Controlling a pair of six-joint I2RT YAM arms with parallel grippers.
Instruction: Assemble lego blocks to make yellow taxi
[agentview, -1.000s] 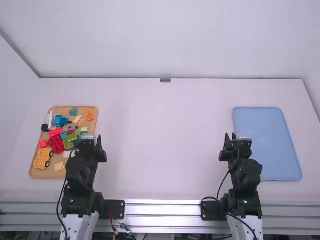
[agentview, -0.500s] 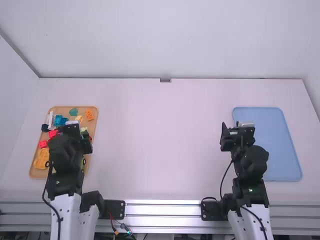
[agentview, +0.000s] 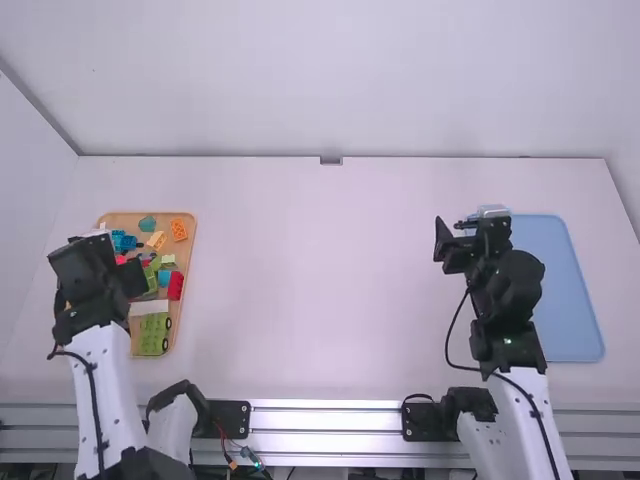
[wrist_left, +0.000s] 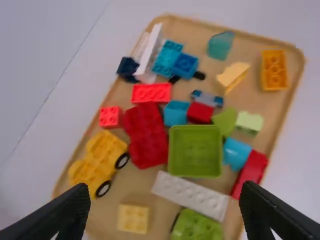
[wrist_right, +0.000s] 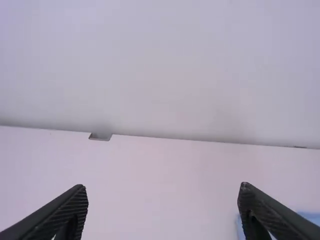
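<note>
White wall (agentview: 330, 80) backs the top of the high view, approx. a third of its height; below, a flat white table (agentview: 320, 280), prob. firm enough for pressing bricks. R. arm (agentview: 510, 320), lower right, stands by a lt.-blue tray (agentview: 572, 285); l. arm (agentview: 105, 380), lower left, leans over a tan tray (agentview: 187, 256) at left w/ the loose blocks. L. gripper (wrist_left: 164, 190) and r. gripper (wrist_right: 162, 188) both spread wide, nothing held. Yellow wheeled base (wrist_left: 98, 161) lies in the tan tray: prob. lt., stiff plastic, slick-sided, unlikely to break; best pinched across its long sides, clear of wheels, which may roll. Pale yellow brick (wrist_left: 133, 218), also in tray, needs a square, modest grip on opp. faces.
</note>
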